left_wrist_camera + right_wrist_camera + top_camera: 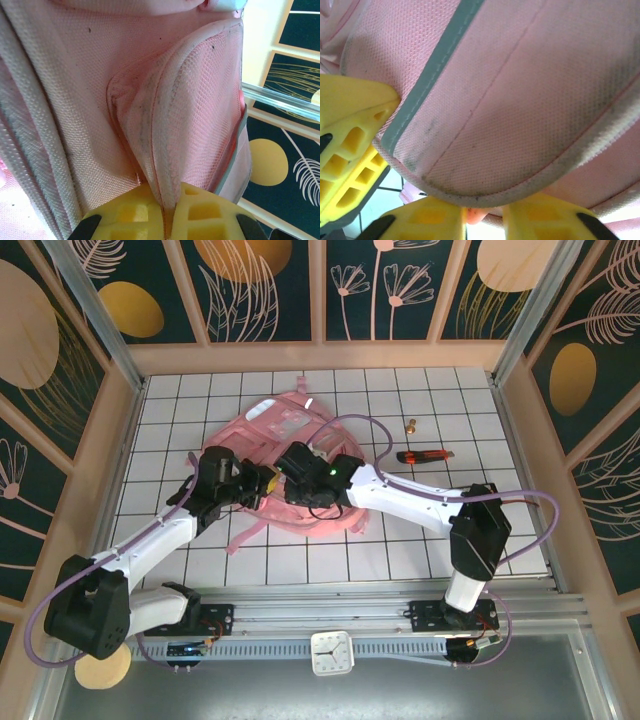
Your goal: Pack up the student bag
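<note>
1. Top external view: the student bag [290, 430] lies flat near the middle of the white gridded table [400, 530], straps trailing toward the near edge. Both arms reach in and meet over its lower half.
2. Left wrist view: the left gripper [167, 220] has its yellow jaws pressed together on a raised, piped fold of the bag's pink mesh, and the cloth rises straight out from between them.
3. Right wrist view: the right gripper [484, 220] sits under a rounded, grey-trimmed flap of the bag. Its yellow fingers [430, 220] stand a little apart, and I cannot tell whether they pinch the edge.
4. A red and black knife [425, 456] lies to the right, well apart from the bag, with a small brass piece [410, 426] beyond it.
</note>
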Controlling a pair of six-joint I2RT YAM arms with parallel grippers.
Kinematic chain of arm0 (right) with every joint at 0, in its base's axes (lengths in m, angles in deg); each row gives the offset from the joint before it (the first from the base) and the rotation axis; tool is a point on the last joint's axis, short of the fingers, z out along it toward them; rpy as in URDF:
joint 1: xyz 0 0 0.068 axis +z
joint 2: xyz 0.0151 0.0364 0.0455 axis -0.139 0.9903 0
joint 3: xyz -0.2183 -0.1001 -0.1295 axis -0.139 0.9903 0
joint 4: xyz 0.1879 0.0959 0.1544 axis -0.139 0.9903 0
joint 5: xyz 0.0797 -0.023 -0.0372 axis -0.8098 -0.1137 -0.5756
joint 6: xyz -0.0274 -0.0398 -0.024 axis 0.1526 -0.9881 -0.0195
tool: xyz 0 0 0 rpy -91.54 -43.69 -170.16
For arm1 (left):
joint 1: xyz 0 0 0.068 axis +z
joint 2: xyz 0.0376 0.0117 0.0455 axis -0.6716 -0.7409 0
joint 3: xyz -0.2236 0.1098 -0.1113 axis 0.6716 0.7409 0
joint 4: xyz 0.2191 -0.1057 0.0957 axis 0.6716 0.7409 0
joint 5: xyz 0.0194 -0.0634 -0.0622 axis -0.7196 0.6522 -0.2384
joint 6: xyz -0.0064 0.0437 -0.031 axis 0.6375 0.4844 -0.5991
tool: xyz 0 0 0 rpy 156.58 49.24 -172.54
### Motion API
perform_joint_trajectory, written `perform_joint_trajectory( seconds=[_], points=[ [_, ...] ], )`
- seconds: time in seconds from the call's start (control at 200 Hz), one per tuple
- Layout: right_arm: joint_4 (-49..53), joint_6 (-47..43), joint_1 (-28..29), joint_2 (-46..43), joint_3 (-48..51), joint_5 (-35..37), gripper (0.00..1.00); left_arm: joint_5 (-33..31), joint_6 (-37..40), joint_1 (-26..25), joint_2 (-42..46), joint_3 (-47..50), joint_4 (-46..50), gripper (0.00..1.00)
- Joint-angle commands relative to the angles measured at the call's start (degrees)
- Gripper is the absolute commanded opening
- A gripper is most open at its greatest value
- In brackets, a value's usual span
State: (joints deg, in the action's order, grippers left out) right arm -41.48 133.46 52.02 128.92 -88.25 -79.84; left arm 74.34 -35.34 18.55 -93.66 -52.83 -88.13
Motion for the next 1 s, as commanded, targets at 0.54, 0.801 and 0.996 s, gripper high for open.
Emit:
perform_joint_trajectory(
  seconds=[0.54,0.801,0.996],
  points=[
    [3.08,-3.74,-0.24,-2.61,2.74,4.52,0.0,2.75,4.01,-0.8,2.1,-5.24,-1.49,0.0],
    [7.39,-11.54,-0.33,-2.65,3.22,4.18,0.0,3.0,7.4,-0.62,1.64,-5.78,0.8,0.0],
    [10.36,-16.64,-0.76,-1.37,2.21,5.78,0.0,4.41,12.47,0.65,0.8,-8.29,5.18,0.0]
  ],
)
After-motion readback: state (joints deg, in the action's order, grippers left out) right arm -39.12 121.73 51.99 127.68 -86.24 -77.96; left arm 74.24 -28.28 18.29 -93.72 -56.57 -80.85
